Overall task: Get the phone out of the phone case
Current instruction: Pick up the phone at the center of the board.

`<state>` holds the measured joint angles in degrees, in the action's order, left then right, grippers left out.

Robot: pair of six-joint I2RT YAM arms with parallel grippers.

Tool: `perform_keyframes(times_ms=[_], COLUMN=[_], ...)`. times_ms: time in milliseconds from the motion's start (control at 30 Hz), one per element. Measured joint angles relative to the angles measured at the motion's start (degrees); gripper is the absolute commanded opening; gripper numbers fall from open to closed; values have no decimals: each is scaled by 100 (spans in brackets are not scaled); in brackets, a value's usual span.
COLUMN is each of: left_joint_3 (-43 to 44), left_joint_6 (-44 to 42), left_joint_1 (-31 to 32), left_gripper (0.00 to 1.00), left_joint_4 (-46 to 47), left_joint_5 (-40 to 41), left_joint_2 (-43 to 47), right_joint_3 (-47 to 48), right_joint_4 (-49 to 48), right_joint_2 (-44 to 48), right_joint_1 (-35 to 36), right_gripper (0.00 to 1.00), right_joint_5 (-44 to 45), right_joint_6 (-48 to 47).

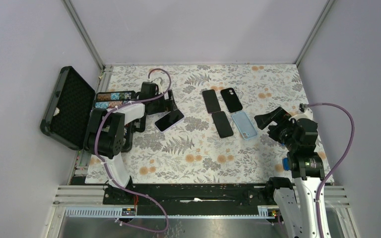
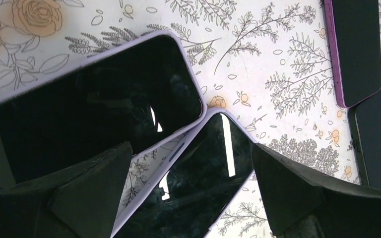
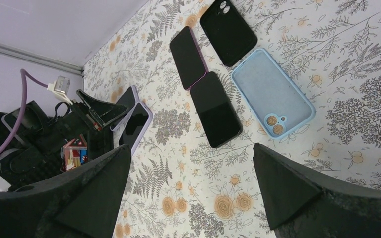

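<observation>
1. The table (image 1: 203, 168), under a flowered cloth, carries everything. An open black hard case (image 1: 69, 106) stands at its 9 o'clock edge.
2. The left gripper (image 2: 191, 148) hangs over the cloth at about 9 o'clock from the table's middle. Its jaws are spread wide and grasp nothing. The right gripper (image 3: 191, 148) hangs at 3 o'clock, also spread wide and empty, well apart from every phone.
3. The phone in the lilac case (image 2: 198, 173) lies screen up, directly below the left fingers. A second lilac-cased phone (image 2: 94, 99) lies at its 10 o'clock, and the two touch at one corner.
4. At about 2 o'clock from the middle lie four loose pieces close together: a purple-edged phone (image 3: 188, 57), a black phone (image 3: 216, 109), an empty black case (image 3: 228, 32) and an empty light blue case (image 3: 273, 94).
5. I judge the phone to be stiff, rather light, and slippery on its glass face, which is also the fragile part. The lilac case looks soft and bendable. It seems best to pinch the phone across its long sides with one gripper and peel the case lip away at a corner with the other, without pressing on the screen. The touching neighbour may get dragged along.
</observation>
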<state>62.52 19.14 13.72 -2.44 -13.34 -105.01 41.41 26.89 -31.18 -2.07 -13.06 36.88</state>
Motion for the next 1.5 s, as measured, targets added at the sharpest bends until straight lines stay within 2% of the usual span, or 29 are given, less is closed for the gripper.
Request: perform_keyframes(times_ms=[433,967,1500], left_joint_3=[-839,-813,-437], left_joint_6=[267,125,-70], left_joint_1=[262,1185,1187], left_gripper=[99,99,99], left_joint_4=[-24,-199,-643], left_joint_5=[306,1604,1394], left_joint_2=[688,730,367], right_joint_3=[-197,-317,-345], right_joint_4=[-46,-63,-63], right_joint_2=[-17,214,334], right_joint_1=[0,0,0], right_gripper=[100,100,100], right_joint_5=[-138,-422,-422], right_joint_6=[70,105,98])
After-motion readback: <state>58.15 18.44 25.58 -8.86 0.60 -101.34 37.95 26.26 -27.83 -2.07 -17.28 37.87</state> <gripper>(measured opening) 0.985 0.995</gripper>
